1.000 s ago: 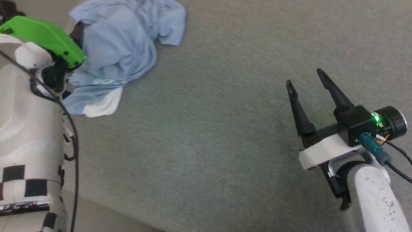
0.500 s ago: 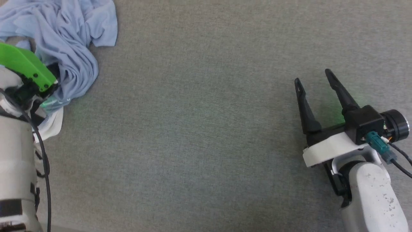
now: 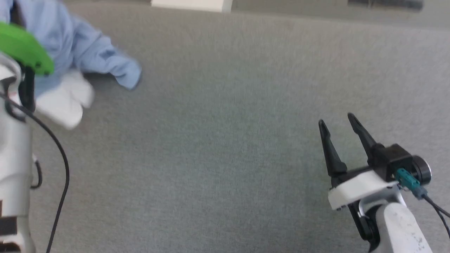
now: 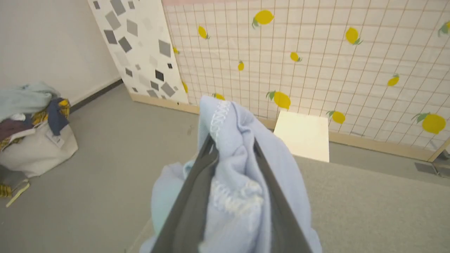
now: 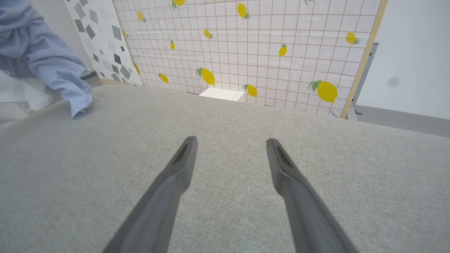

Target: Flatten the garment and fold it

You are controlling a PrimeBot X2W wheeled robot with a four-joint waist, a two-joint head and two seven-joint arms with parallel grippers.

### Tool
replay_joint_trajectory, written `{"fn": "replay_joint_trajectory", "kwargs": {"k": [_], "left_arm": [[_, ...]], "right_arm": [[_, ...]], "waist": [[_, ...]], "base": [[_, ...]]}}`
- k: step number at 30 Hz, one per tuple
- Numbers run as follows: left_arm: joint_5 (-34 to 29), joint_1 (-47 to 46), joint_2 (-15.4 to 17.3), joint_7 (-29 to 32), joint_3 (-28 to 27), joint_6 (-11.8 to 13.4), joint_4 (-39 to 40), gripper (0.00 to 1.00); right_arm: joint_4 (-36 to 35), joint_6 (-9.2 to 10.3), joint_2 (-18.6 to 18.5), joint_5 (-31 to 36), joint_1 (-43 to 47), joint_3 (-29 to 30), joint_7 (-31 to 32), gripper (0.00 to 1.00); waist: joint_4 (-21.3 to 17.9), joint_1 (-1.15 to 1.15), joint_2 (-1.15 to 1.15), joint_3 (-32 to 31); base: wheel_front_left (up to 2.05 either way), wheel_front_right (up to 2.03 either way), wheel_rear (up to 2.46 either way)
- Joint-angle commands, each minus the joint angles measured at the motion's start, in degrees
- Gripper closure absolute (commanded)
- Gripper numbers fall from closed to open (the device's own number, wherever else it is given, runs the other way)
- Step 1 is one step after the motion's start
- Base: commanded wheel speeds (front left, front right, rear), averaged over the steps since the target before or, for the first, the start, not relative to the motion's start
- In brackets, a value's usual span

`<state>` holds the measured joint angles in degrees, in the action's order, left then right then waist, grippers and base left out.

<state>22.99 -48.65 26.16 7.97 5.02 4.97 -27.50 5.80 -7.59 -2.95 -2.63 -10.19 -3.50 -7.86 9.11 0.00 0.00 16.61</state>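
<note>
The left claw (image 4: 233, 142) pinches a bunch of the T-shirt (image 4: 239, 196) above the left edge of the table (image 3: 225, 147), one sleeve (image 3: 123, 72) touching the table, probably to let the cloth hang open. The right claw (image 3: 336, 120) hovers spread over the table's right side, likely ready to take a corner.
</note>
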Motion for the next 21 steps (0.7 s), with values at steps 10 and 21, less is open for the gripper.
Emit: {"fn": "replay_joint_trajectory", "kwargs": {"k": [10,21], "left_arm": [[-1.89,-8.61,-9.11,-7.51,7.75,-3.33,7.9,1.0],[1.25,-5.45,-20.34,-8.5,15.65,-5.5,7.1,1.0]], "right_arm": [[0.09,0.1,0.06,-2.05,4.09,2.15,-0.41,0.0],[-1.11,0.1,0.07,-2.48,4.44,1.54,0.53,0.0]], "waist": [[-6.78,0.0,0.0,-13.83],[-14.76,0.0,0.0,-13.39]], "base": [[0.0,0.0,0.0],[0.0,0.0,0.0]]}}
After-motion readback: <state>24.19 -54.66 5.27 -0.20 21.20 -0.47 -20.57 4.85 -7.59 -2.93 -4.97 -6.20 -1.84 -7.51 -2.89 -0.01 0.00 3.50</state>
